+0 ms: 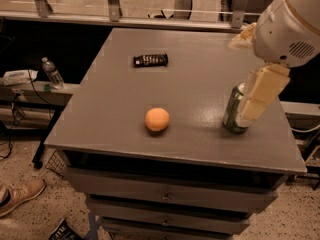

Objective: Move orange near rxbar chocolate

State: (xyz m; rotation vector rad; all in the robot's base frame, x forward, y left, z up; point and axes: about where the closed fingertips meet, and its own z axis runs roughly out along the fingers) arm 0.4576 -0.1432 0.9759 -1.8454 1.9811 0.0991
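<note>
Partly seen: gripper (259,95), rt side of table (200,54), hid pt of green can (231,115), grip open; orange (157,119) sat well apart fr. rxbar chocolate (150,60).

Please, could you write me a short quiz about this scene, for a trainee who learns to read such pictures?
1. Which lies nearer to the front edge of the table: the orange or the rxbar chocolate?
2. True or false: the claw holds the orange.
3. Fill in: the claw hangs at the right side of the table, overlapping the green ____ in this view.

Key: 1. the orange; 2. false; 3. can.
</note>
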